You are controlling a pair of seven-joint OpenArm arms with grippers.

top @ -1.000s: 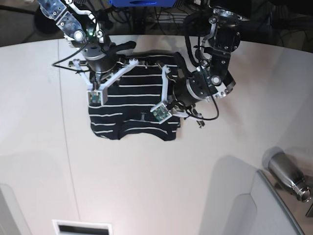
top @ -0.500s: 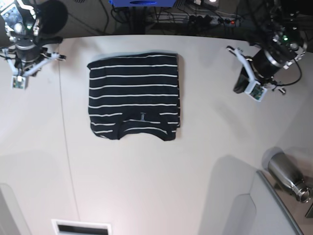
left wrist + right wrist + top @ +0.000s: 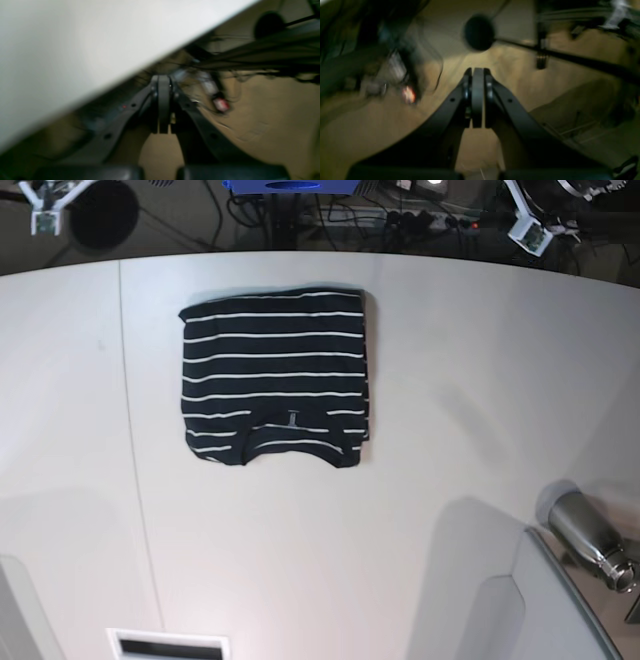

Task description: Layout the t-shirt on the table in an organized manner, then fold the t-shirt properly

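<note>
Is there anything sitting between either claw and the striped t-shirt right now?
Nothing visible. The folded t-shirt lies alone on the white table, with bare tabletop between it and both far corners, where the left claw and right claw are pulled back, both shut and empty. The metal bottle sits off near the front corner, out of either path.

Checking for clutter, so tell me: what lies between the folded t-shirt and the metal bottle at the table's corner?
Nothing: the base view shows only bare white table between the t-shirt and the metal bottle.
</note>
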